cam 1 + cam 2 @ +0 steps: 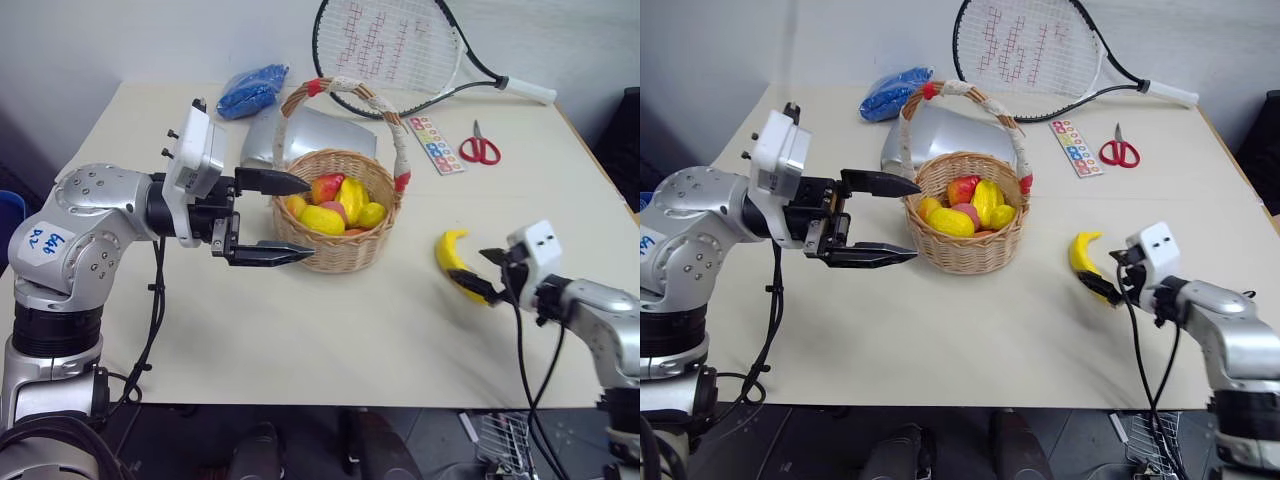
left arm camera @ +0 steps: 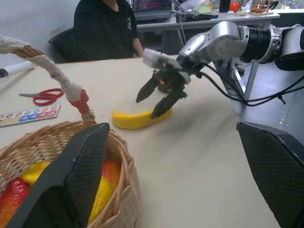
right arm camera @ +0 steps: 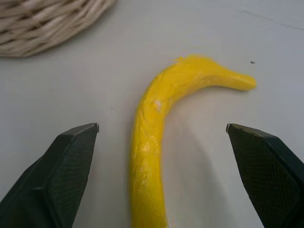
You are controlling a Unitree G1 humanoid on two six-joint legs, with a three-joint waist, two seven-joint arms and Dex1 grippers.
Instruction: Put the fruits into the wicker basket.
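Because its fingers are spread on both sides of the banana (image 3: 152, 142), the right gripper (image 1: 490, 272) seems ready to pinch this last fruit on the table (image 1: 300, 340). Empty and also spread, the left gripper (image 1: 285, 218) waits beside the basket (image 1: 340, 255), where the other fruits (image 1: 335, 205) lie.

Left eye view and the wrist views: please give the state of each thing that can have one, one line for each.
wicker basket: upright on the table, several fruits inside.
banana: lying on the table, outside the basket, between the right gripper's open fingers, not gripped.
left gripper: open, empty, beside the basket.
right gripper: open, straddling the banana.
scissors: closed, lying flat.
blue bag: lying on the table.
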